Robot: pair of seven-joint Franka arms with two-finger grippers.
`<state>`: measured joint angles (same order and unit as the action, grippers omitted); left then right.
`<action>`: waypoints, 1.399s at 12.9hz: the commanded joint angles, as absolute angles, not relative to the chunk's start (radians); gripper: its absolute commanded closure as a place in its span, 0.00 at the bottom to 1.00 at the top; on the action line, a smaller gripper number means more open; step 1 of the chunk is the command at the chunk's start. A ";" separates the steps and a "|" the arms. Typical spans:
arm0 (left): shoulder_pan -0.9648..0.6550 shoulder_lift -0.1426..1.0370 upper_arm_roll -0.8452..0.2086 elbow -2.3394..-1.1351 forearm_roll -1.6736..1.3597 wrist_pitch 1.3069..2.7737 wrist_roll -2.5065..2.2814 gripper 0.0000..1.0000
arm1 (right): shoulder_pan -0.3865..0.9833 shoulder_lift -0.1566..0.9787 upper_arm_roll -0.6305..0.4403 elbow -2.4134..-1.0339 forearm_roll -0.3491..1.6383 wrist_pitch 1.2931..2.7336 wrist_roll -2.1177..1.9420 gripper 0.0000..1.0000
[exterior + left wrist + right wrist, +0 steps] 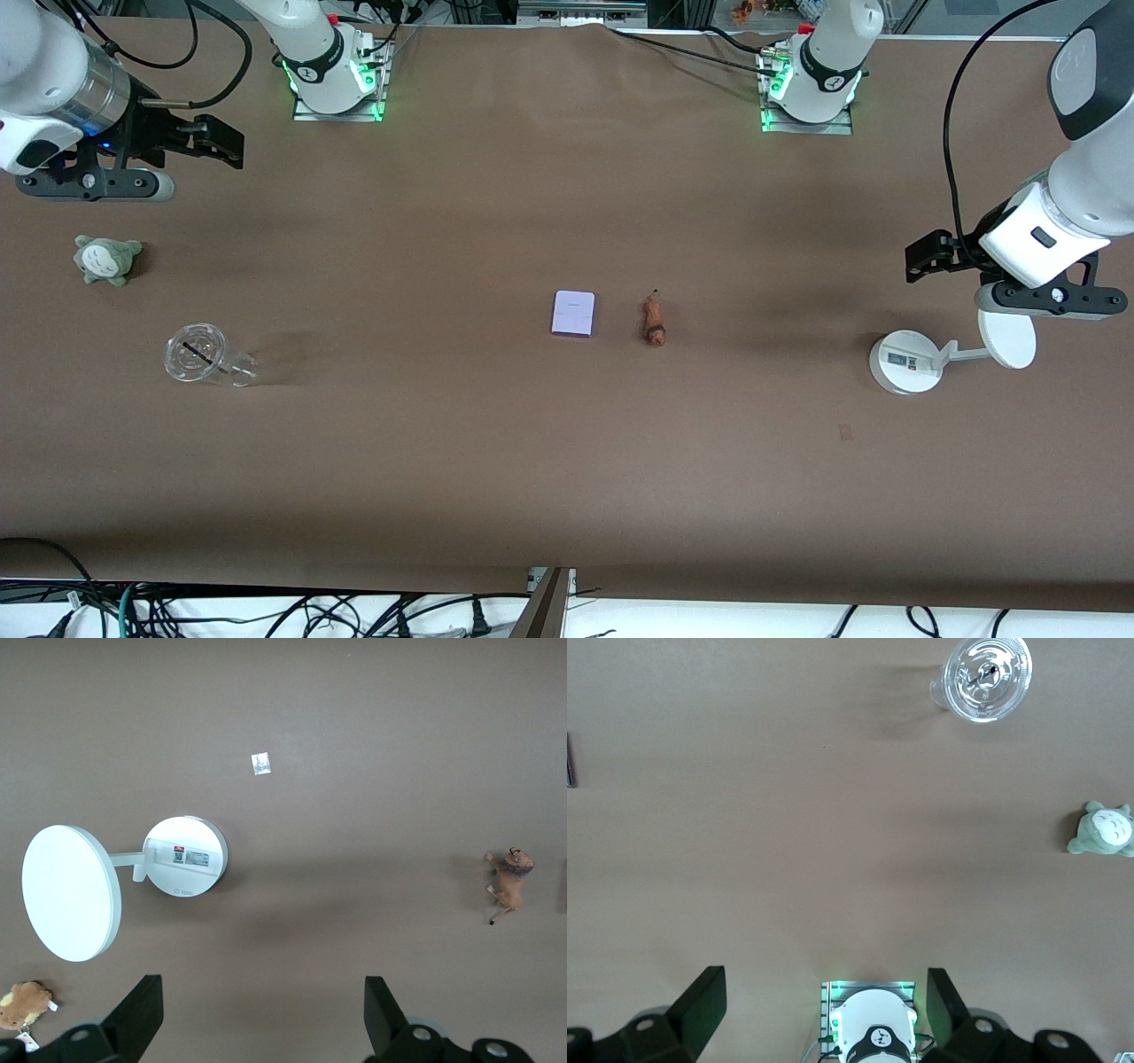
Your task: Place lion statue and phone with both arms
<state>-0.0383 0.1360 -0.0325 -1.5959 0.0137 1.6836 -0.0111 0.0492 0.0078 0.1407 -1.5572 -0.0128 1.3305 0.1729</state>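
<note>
Arms: glossy white rounded shells, black joint bands.
Bases: metal plates lit by green light, red button beside each.
Right arm wrist: ribbed silver cylinder, small blue light.
left gripper [921, 257]: black fingers, grey bar.
right gripper [221, 142]: black.
Cables: black, looped.

A broad table [496, 461] under a plain brown cover fills the scene, evenly lit from above, with soft shadows lying in bands across it. Along its edge nearest the front camera runs a pale floor strip [797, 620] — strewn with dark cables [354, 616] — and a wooden post [542, 607].
</note>
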 commanded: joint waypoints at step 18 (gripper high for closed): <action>-0.038 0.132 -0.048 -1.592 0.008 1.664 -0.008 0.00 | 0.060 0.026 0.150 -1.526 -0.029 1.373 0.195 0.00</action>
<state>-0.0383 0.1361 -0.0430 -1.5963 0.0137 1.6802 -0.0111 0.0573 0.0175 0.1457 -1.5523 -0.0142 1.3602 0.1821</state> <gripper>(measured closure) 0.000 0.000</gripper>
